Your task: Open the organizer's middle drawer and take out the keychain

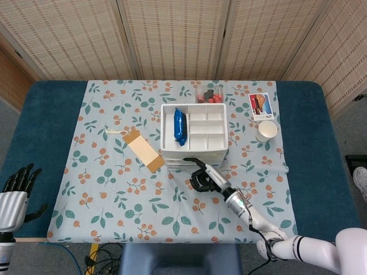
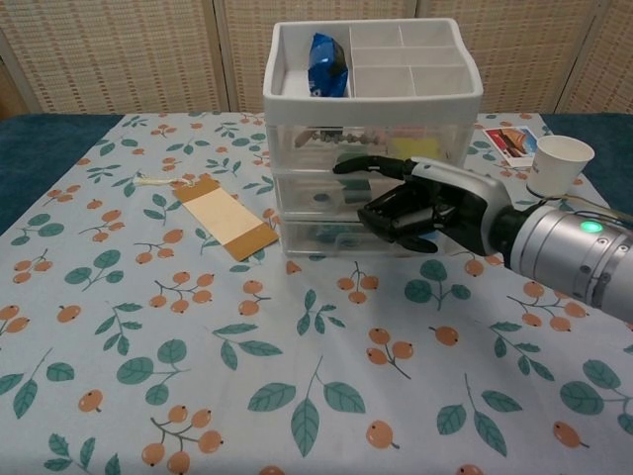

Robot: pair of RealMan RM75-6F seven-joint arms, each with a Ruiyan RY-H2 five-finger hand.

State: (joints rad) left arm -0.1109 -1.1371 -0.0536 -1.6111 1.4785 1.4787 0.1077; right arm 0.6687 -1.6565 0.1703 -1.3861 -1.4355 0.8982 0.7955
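The table carried the organizer at its middle. Against the organizer's front, the right hand had its fingers curled at the top drawer's lower edge, apparently hooking it. The keychain presumably lay inside the middle drawer, unseen. A straight, level pull, without dragging the organizer, seemed wise. Far from the organizer, the left hand idled, fingers apart.

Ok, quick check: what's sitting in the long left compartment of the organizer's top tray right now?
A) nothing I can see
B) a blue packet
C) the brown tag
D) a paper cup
B: the blue packet lies in the left compartment of the organizer tray, seen in both views, while the paper cup stands on the cloth to its right and the brown tag lies to its left.
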